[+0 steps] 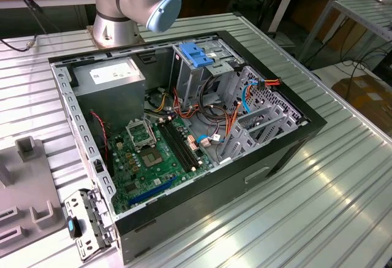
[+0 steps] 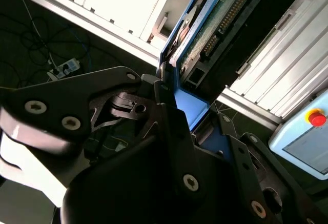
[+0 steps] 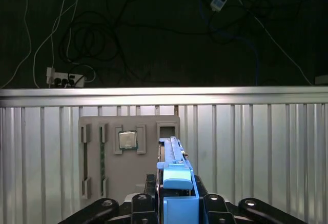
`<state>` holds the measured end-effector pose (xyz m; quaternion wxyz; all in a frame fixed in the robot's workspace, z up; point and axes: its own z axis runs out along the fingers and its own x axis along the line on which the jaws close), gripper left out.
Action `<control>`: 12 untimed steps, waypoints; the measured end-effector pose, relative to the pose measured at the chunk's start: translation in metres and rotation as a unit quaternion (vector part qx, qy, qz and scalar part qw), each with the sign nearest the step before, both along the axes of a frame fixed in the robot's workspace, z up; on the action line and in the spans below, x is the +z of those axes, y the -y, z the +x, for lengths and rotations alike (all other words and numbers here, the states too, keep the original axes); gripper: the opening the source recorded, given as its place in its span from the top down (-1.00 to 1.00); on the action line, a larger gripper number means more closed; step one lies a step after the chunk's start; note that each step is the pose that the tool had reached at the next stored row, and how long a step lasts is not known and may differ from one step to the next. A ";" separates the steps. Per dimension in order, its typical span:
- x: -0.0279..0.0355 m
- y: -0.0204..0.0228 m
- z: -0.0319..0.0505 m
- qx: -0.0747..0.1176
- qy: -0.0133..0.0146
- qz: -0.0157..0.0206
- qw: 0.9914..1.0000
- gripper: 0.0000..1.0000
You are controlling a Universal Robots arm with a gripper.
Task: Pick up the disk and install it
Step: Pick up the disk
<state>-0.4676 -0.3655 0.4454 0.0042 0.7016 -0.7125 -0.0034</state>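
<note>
Gripping the disk (image 3: pixel 171 149) by its blue rail (image 3: pixel 177 172), the hand (image 3: pixel 177 189) sits closed firmly around it: stiff, hefty, likely shock-sensitive.

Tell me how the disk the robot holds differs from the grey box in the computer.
The disk is clamped in the gripper; the power supply box sits inside the computer case. The disk has a blue rail and green circuit board; the power supply box is plain with a white sticker. Both are rectangular.
</note>
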 end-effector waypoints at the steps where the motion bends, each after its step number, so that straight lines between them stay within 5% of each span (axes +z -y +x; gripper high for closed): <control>1: 0.0008 0.0000 0.0000 0.000 0.000 0.000 1.000 0.25; 12: 0.0165 0.0000 0.0000 0.000 0.000 0.000 1.000 0.25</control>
